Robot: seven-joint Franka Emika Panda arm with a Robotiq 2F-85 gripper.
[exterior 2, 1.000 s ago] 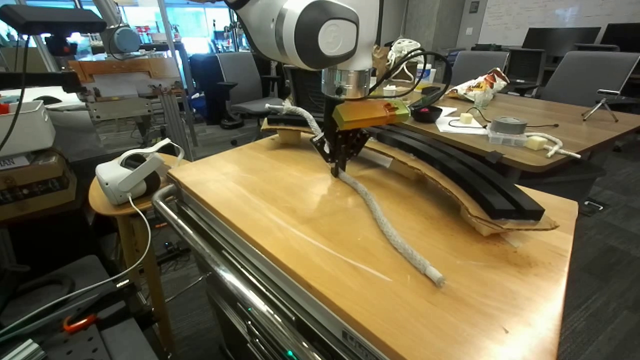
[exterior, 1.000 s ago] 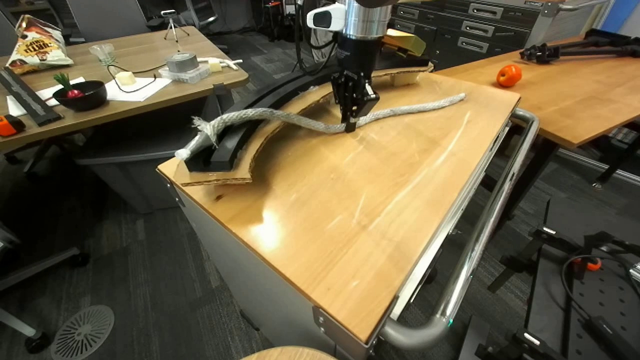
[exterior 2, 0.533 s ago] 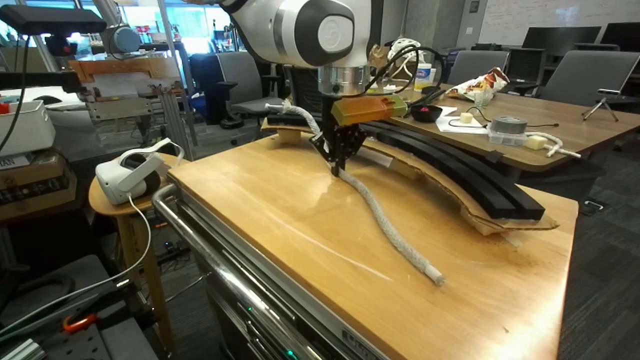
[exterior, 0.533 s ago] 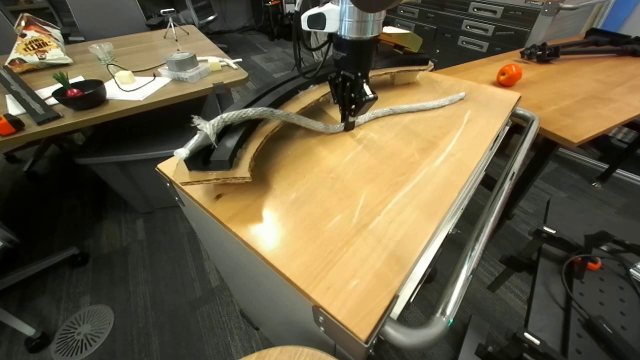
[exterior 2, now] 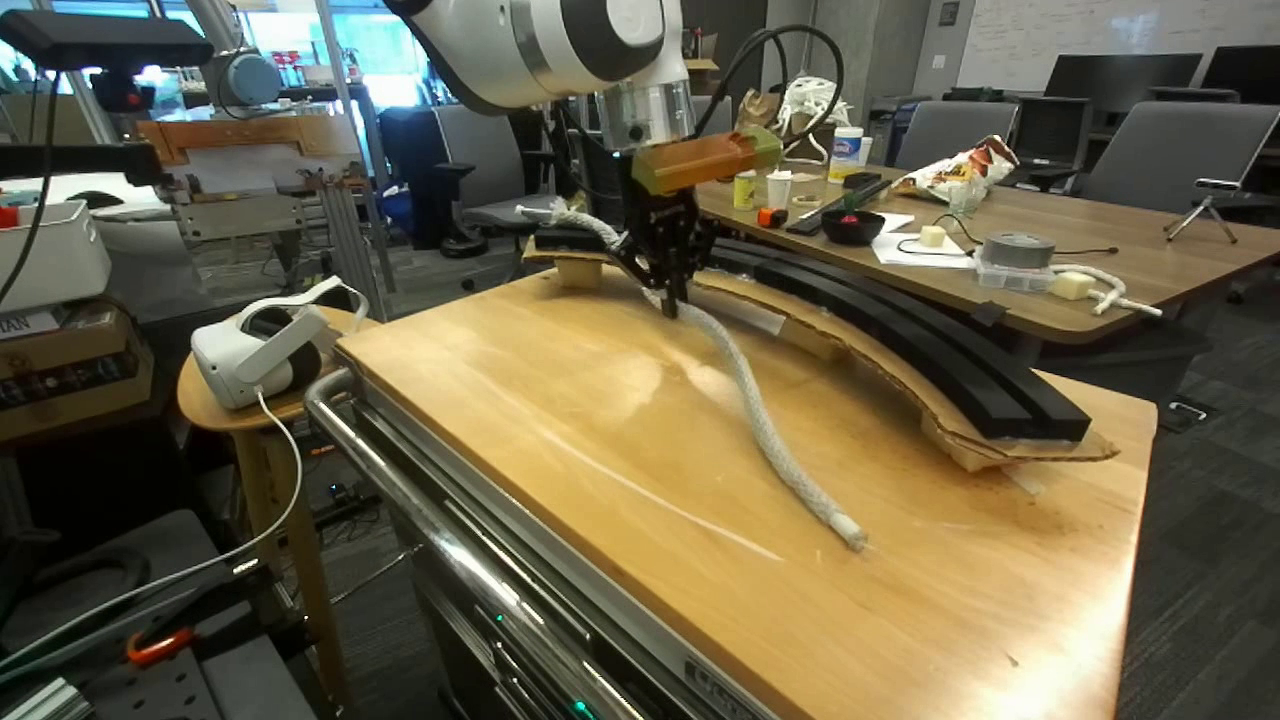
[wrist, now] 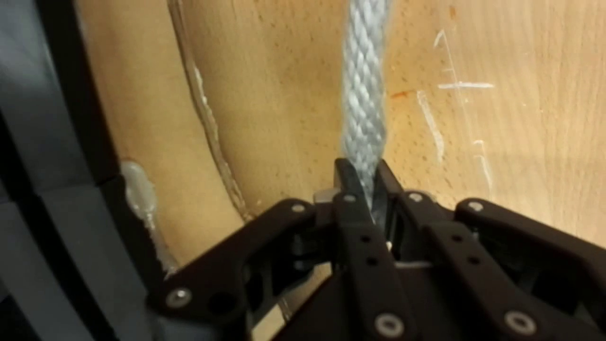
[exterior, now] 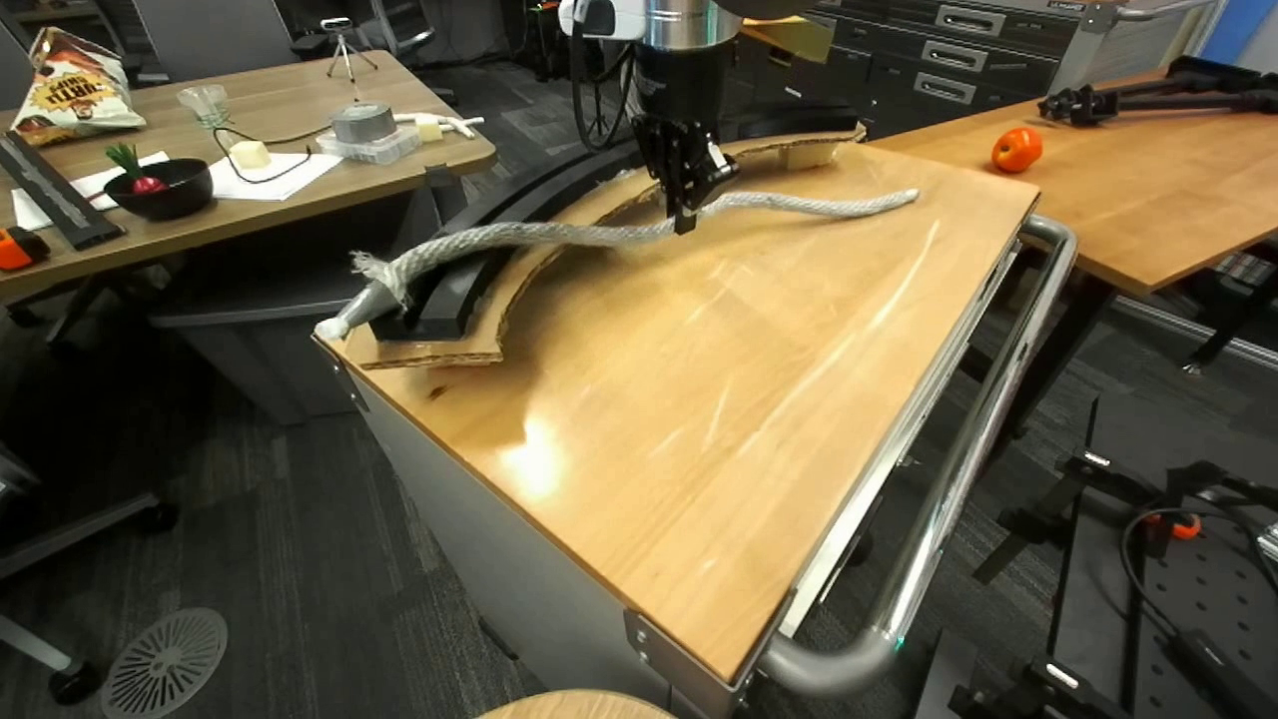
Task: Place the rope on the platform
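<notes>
The pale grey rope (exterior: 519,236) (exterior 2: 765,425) (wrist: 364,80) stretches across the wooden cart top in both exterior views. My gripper (exterior: 685,224) (exterior 2: 673,308) (wrist: 363,166) is shut on its middle stretch, and the wrist view has the rope pinched between the two fingertips. The held part looks slightly raised. Its frayed end crosses the near end of the platform (exterior: 444,305) (exterior 2: 960,370) in an exterior view, with the tip beyond the black strip. The opposite end rests on the tabletop. In the wrist view the platform (wrist: 45,118) runs along the left, beside my gripper.
A cardboard base (exterior: 479,345) edges the platform and sticks out over the tabletop (exterior: 679,419). Along one side of the cart runs a metal handle (exterior: 958,499). A stool with a white headset (exterior 2: 250,345) stands close by, and a cluttered table (exterior 2: 1100,240) lies behind the platform.
My gripper has risen a little and shifted towards the platform with the rope in it. The frayed end has slid farther out past the platform, and the plain end has drawn in slightly.
</notes>
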